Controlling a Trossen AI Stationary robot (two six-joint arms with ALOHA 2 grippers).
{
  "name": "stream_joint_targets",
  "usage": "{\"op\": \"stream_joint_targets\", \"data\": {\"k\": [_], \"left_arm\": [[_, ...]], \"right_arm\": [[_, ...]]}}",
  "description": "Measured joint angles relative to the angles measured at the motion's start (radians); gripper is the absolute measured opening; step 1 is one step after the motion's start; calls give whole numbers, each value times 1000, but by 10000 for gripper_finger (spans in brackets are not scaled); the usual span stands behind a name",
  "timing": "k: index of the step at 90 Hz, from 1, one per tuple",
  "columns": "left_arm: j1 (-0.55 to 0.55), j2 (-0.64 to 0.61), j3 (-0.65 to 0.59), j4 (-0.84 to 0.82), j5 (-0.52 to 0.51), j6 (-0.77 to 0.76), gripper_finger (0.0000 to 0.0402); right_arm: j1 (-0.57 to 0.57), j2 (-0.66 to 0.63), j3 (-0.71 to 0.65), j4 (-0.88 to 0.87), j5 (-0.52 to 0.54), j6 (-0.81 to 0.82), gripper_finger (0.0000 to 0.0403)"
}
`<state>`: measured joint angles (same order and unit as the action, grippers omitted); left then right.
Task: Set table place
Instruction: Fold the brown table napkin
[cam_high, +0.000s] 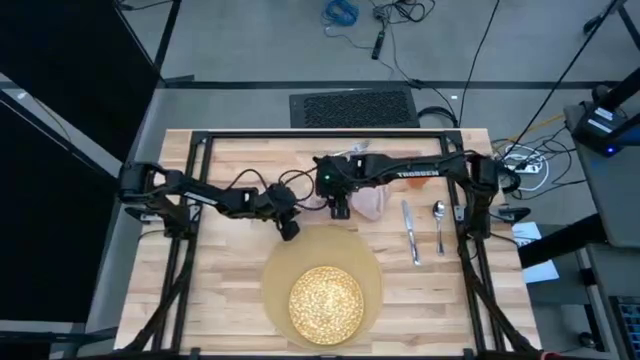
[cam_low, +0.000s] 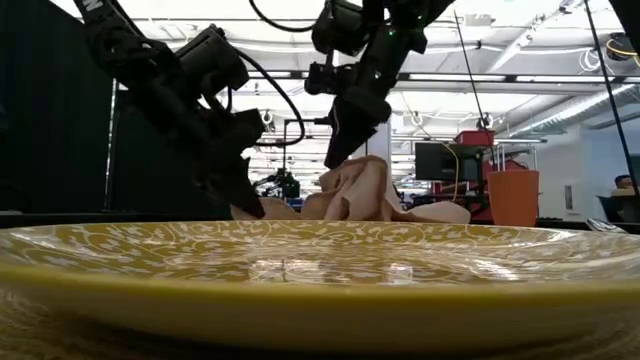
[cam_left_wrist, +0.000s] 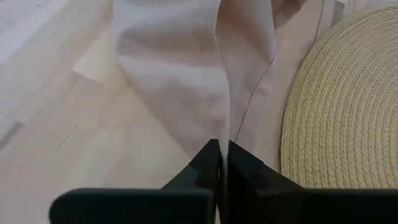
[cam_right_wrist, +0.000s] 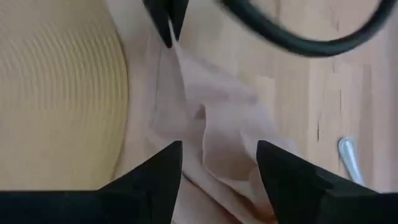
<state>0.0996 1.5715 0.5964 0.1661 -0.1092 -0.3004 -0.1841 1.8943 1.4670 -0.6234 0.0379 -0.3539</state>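
Left hand (cam_left_wrist: 219, 163) pinching napkin (cam_left_wrist: 193, 74) corner, right hand (cam_right_wrist: 217, 180) wide (cup (cam_low: 513, 197) low view, partly high view)

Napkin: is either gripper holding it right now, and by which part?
The left gripper is shut on the napkin, pinching one corner. The right gripper is open above the cloth, holding nothing.

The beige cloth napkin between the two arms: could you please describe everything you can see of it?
The beige cloth napkin is soft, thin woven fabric, crumpled into upright folds on the light wooden table, just beyond the round tan woven placemat. The left gripper is shut on one corner, stretching it to a point. The right gripper hangs open over the bunched middle. An orange cup stands behind it.
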Motion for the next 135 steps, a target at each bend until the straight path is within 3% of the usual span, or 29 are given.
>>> {"op": "stream_joint_targets", "data": {"k": [20, 102, 112, 124, 135], "left_arm": [[0, 0, 0, -3, 1, 0, 0], [0, 0, -1, -6, 1, 26, 0], [0, 0, -1, -11, 1, 26, 0], [0, 0, -1, -17, 1, 26, 0], [0, 0, -1, -18, 1, 25, 0]], "right_arm": [[-9, 4, 0, 36, 67, -26, 194], [-30, 69, 0, 46, 54, -20, 122], [-30, 68, -1, 61, 69, -11, 93], [-37, 65, -1, 61, 72, -6, 17], [-44, 65, -1, 64, 69, 2, 2]]}}
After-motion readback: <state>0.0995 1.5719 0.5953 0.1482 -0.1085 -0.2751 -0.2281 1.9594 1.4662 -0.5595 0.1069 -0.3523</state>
